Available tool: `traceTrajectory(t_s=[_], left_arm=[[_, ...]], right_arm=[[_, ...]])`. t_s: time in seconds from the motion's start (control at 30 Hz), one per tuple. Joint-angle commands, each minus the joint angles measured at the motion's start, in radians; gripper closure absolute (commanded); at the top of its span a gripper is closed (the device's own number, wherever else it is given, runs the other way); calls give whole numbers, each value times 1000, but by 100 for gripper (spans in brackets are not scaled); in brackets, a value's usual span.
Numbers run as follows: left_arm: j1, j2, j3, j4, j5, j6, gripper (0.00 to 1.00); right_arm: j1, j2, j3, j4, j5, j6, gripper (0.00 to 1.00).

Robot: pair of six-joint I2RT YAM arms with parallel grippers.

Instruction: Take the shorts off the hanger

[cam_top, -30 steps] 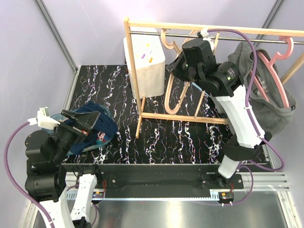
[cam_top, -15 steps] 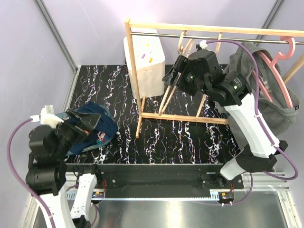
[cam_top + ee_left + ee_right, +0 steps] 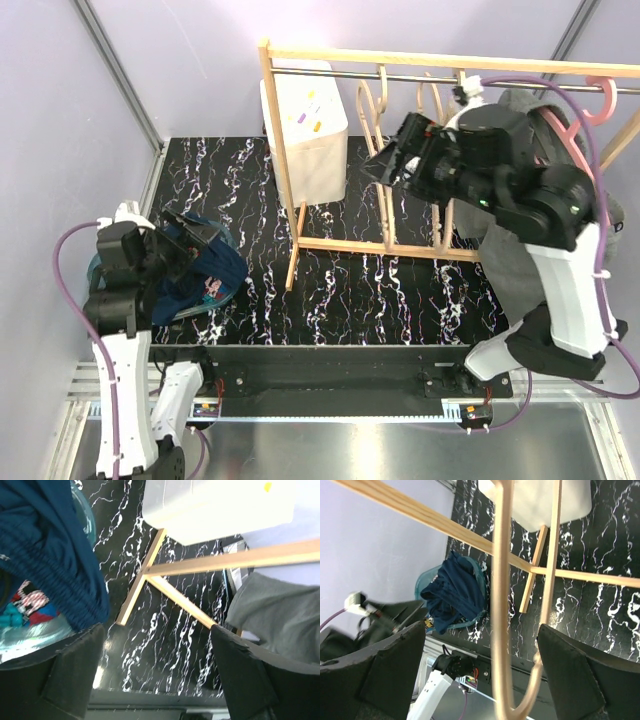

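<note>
Two arms rise from the near edge of the worktop [image 3: 380,290]. At near left, the left pincer [image 3: 185,248] hangs with its jaws wide apart and nothing between them, close over a clear teal basket [image 3: 422,587]. In that basket lie the navy shorts [image 3: 220,265], heaped on top, with the cartoon-print shorts [image 3: 30,605] showing under their edge.

Farther back a wooden rack [image 3: 283,170] stands with its feet on the worktop. The right pincer [image 3: 392,160] is raised in front of the rack's rail, its jaws spread wide and gripping nothing. In its wrist view a bare wooden hanger [image 3: 501,605] hangs in line with the gap between the fingers, apart from both. A second bare hanger [image 3: 430,100] hangs on the rail beside it.

At the rail's right end the grey shorts [image 3: 270,615] hang on a pink hanger [image 3: 600,95], largely hidden behind the right arm. Behind the rack's left post sits a white bin [image 3: 305,130].
</note>
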Motion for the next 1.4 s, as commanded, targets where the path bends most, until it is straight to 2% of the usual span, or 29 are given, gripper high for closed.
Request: traceTrajectory(t_s=[0.0,0.1,0.17,0.3,0.47,0.6,0.8,0.93,1.03,1.13,1.17,1.27,1.3,1.37], left_arm=[[7,60,-62,215,-34,-45,23],[7,87,-121,251,-160,-34,41],[13,106,-170,277,-222,-28,44],[49,180,-340,368,-249,-11,45],[151,190,-505,334,-307,-56,47],[163,159,-530,246,-366,-56,37],[165,91,-399,103,-401,-88,16],[163,5,-252,49,-380,-93,11],[155,-2,-137,-12,-366,-88,8],[140,-18,-53,-23,-291,-77,8],[131,-19,-36,-15,-221,-77,9],[9,-13,16,21,-151,-89,10],[-101,-12,26,49,-156,-97,10],[-241,1,40,76,-223,-129,9]], right_arm=[[-4,-50,65,-34,-3,-82,0],[-5,-96,67,21,-27,-110,0],[-5,-121,56,62,-27,-120,0],[-4,-177,35,127,-23,-146,0],[-4,-211,32,149,-43,-179,0],[-4,-266,-7,162,-33,-197,0],[-5,-377,-148,165,-14,-168,0],[-5,-426,-208,168,-3,-153,0],[-5,-437,-203,165,-17,-148,0],[-4,-425,-167,118,20,-153,0],[-4,-418,-153,100,38,-153,0],[-4,-394,-125,61,69,-183,0],[-4,-371,-89,44,104,-185,0],[-4,-334,-32,-31,144,-200,0]])
